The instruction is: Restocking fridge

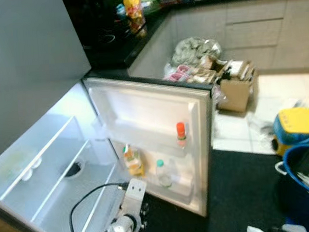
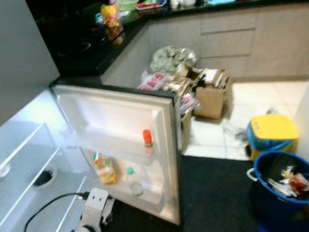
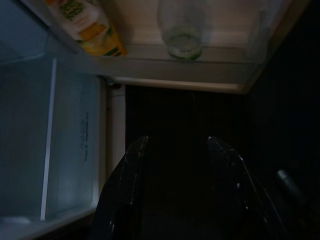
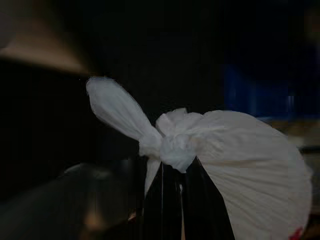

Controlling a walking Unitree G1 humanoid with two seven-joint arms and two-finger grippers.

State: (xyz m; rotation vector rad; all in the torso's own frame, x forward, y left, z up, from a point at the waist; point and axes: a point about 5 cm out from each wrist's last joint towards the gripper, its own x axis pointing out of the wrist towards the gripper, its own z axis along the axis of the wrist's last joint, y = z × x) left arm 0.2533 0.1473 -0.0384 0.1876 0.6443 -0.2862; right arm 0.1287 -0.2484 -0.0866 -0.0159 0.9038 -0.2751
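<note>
Tightly knotted crinkly white bag (image 4: pixel 250 165).

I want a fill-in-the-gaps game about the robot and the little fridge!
1. The fridge door is ___.
2. The bottle with the orange cap stands on the door's ___ shelf.
3. The left hand has its fingers ___, near the juice carton and the clear bottle.
4. The right hand is shut on a knotted ___ bag.

Missing words: open; upper; open; white
</note>
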